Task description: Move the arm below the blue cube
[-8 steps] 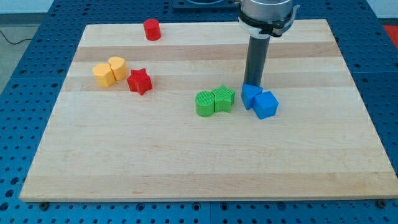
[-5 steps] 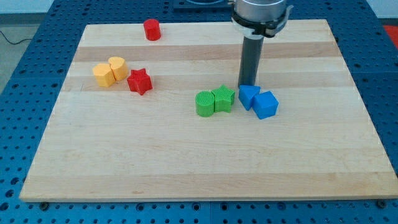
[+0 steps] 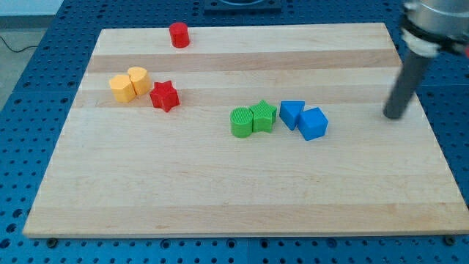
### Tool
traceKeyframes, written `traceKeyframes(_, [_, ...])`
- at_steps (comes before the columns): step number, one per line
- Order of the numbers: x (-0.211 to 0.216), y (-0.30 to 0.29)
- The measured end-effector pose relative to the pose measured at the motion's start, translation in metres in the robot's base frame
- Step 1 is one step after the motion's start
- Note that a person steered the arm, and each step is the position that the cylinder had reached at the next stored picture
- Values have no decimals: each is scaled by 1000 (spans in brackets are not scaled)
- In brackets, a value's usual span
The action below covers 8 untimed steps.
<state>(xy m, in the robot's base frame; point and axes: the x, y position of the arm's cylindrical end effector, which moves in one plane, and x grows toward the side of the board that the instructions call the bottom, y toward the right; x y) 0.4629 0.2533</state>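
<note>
The blue cube sits right of the board's middle, touching a second blue block on its left. My tip rests on the board near the view's right edge. It is well to the right of the blue cube, at about the same height in the view, and touches no block.
A green star and a green cylinder-like block sit just left of the blue blocks. Two yellow blocks and a red star are at the left. A red cylinder is near the top edge of the wooden board.
My tip has moved from just above the blue blocks far to the view's right and slightly down. The blue triangle has moved slightly left; no other block has moved.
</note>
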Motion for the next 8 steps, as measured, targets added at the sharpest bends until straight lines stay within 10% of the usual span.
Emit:
traceKeyframes(4, [56,-121])
traceKeyframes(8, [7,-85])
